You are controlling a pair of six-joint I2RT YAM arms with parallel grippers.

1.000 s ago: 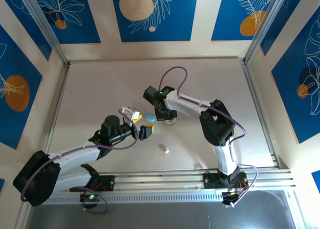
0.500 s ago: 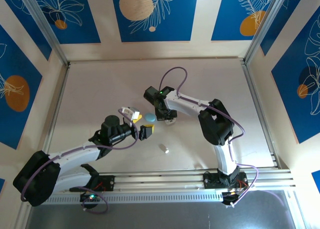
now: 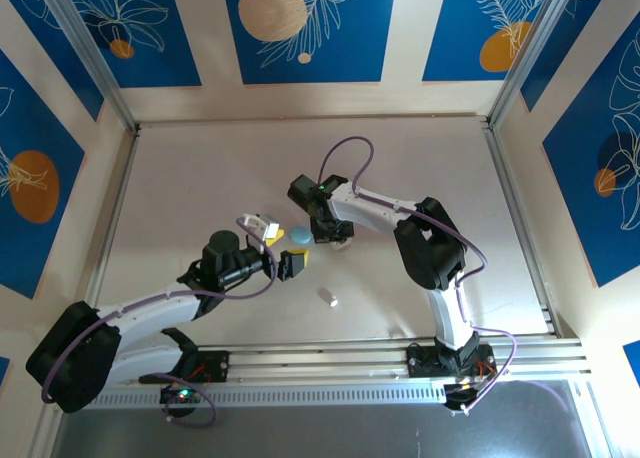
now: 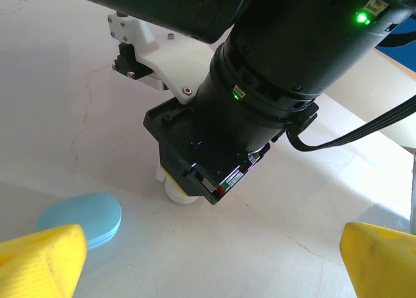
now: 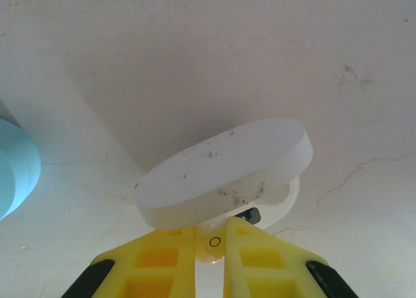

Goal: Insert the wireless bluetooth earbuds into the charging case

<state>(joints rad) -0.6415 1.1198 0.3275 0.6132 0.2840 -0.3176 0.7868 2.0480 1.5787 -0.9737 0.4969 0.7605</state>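
Observation:
My right gripper [image 5: 210, 231] is shut on a small white earbud [image 5: 212, 247], holding it at the near rim of the open white charging case [image 5: 286, 192]. The case's lid [image 5: 224, 171] stands tilted up over the base. From above, the right gripper [image 3: 337, 240] hangs over this white case [image 3: 342, 244] at the table's middle. A closed light blue case [image 3: 300, 236] lies just to its left. My left gripper [image 3: 283, 248] is open beside the blue case [image 4: 84, 216], its yellow fingertips [image 4: 42, 262] spread wide with nothing between them. Another white earbud [image 3: 328, 298] lies loose nearer the arms.
The right arm's black wrist [image 4: 260, 96] looms close in front of the left gripper. A small white mount on the left gripper sits by its far finger. Metal rails [image 3: 320, 360] border the table's near edge, and painted walls enclose the other sides.
The right arm has lowered slightly over the white case. The left arm and the loose earbud have not moved.

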